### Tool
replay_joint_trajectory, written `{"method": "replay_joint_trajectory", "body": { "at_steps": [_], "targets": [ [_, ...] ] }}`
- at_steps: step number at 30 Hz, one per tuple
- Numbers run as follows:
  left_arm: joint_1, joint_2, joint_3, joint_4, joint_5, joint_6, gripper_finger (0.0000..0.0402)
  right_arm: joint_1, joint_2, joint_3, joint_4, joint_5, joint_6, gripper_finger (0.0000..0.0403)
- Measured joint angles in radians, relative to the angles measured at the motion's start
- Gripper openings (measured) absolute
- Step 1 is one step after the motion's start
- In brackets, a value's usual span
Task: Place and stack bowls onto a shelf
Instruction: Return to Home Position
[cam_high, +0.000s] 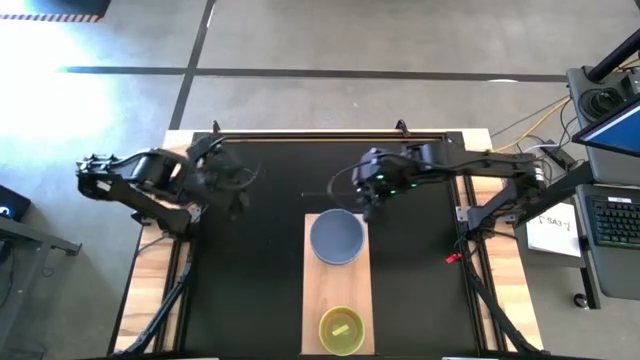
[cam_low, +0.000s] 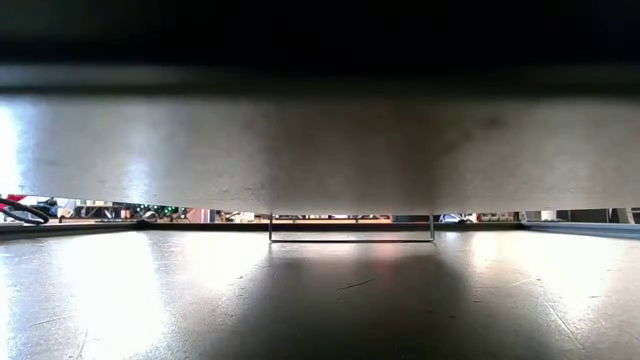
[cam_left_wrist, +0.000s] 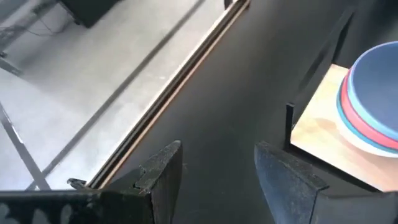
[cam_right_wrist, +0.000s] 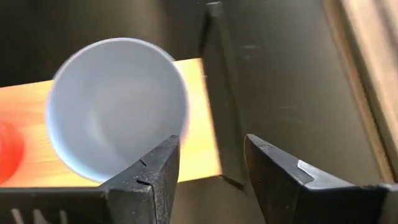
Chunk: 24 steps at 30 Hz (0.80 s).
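Note:
The pale wooden shelf (cam_high: 337, 290) lies on the black tabletop, running from far to near. On its far end stands a stack of larger bowls, grey-blue (cam_high: 337, 237) on top of red and white (cam_left_wrist: 367, 134). A yellow bowl (cam_high: 342, 330) sits on the near end. My right gripper (cam_right_wrist: 211, 155) hangs open above the shelf's far right corner, beside the grey-blue bowl (cam_right_wrist: 118, 106), with nothing between its fingers. My left gripper (cam_left_wrist: 217, 168) is open over bare tabletop left of the shelf (cam_left_wrist: 323, 137), also seen in the high view (cam_high: 235, 190).
Bare black tabletop (cam_high: 250, 290) lies on both sides of the shelf. Wooden rails (cam_high: 150, 290) border the table's left and right sides. A keyboard and papers (cam_high: 600, 225) sit beyond the right edge. A wide pale panel (cam_low: 320, 150) fills most of the low view.

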Motion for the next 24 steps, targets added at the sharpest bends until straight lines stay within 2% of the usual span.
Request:
{"method": "replay_joint_trajectory", "body": {
  "at_steps": [3, 5, 10, 13, 20, 24],
  "targets": [
    [-0.071, -0.080, -0.107, 0.003, -0.058, -0.087, 0.0184, 0.000, -0.073, -0.061, 0.014, 0.059, 0.029, 0.0164],
    [-0.123, -0.146, -0.196, 0.009, -0.096, -0.174, 0.0184, 0.000, -0.127, -0.122, 0.036, 0.062, 0.052, 0.0161],
    [-0.264, -0.328, -0.455, 0.051, -0.231, -0.412, 0.0184, 0.012, -0.283, -0.349, 0.156, 0.060, 0.100, 0.0155],
    [-0.329, -0.430, -0.611, 0.135, -0.307, -0.487, 0.0184, 0.013, -0.378, -0.494, 0.251, 0.062, 0.132, 0.0155],
    [-0.354, -0.608, -0.869, 0.395, -0.370, -0.378, 0.0184, 0.014, -0.589, -0.790, 0.532, 0.060, 0.155, 0.0151],
    [-0.354, -0.694, -1.002, 0.611, -0.389, -0.279, 0.0184, 0.013, -0.689, -0.958, 0.731, 0.059, 0.140, 0.0151]
  ]
}}
